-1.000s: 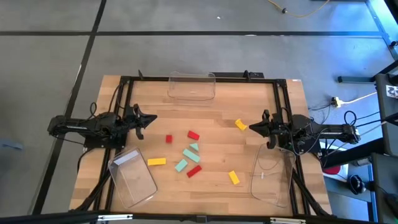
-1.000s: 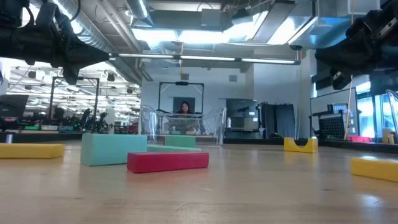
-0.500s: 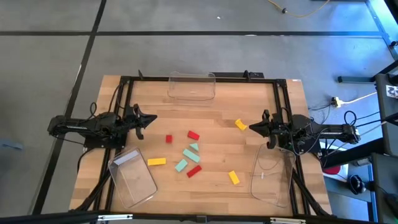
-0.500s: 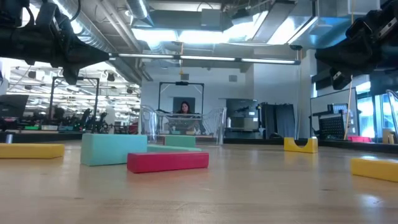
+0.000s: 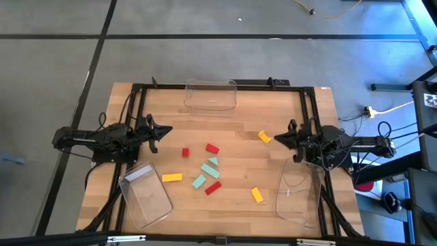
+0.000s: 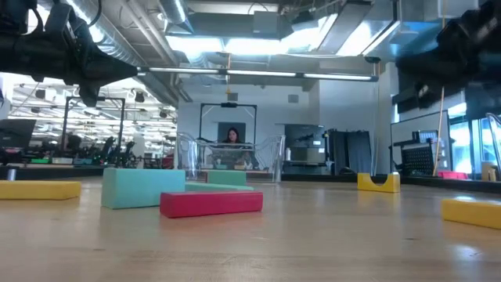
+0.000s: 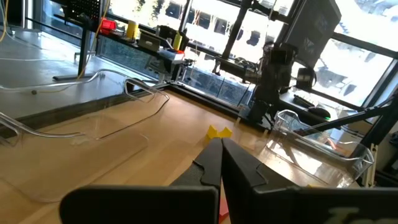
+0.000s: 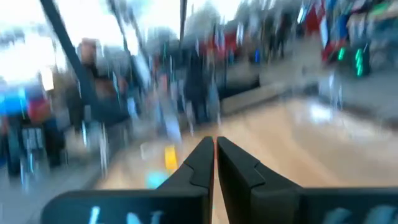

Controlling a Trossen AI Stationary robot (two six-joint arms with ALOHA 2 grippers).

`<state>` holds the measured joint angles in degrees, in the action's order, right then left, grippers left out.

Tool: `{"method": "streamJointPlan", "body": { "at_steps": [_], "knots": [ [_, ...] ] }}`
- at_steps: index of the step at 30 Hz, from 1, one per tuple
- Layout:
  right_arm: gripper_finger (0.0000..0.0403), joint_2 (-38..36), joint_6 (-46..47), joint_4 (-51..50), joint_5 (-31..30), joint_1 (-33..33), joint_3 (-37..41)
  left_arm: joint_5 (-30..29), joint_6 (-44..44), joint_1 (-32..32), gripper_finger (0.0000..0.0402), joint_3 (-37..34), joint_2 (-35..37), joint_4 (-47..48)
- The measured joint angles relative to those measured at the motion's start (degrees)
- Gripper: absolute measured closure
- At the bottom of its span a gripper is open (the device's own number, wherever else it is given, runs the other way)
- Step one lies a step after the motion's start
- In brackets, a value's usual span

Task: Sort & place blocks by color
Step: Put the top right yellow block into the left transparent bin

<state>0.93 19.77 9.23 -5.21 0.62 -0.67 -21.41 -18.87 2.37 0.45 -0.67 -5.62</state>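
Two matte-black jointed arms trailing black cables, each ending in tapered, pointed fingers (image 7: 210,167).

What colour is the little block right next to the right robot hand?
Yellow. The block shows best in the high view, just beside the right gripper.

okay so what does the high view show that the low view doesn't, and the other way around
Only the high view: three clear plastic bins laid out, far, near-left and near-right; the small red cube.

Only the low view: the room behind, with a seated person.

Both: the wooden table, the left and right grippers, the red bar block, mint-green blocks, and yellow blocks.
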Motion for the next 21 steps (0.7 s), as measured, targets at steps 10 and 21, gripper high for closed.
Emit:
{"method": "streamJointPlan", "body": {
  "at_steps": [10, 21],
  "knots": [
    [0.0379, -0.05, 14.04, 28.72, -18.32, -0.03, -0.07, 0.00, 0.00, 0.01, 0.0401, -0.02, -0.01, 0.00],
    [0.0312, 7.48, 24.72, 16.53, -24.76, -0.04, -5.88, 0.00, 0.00, 0.00, 0.0401, -0.02, 0.00, 0.00]
  ]
}}
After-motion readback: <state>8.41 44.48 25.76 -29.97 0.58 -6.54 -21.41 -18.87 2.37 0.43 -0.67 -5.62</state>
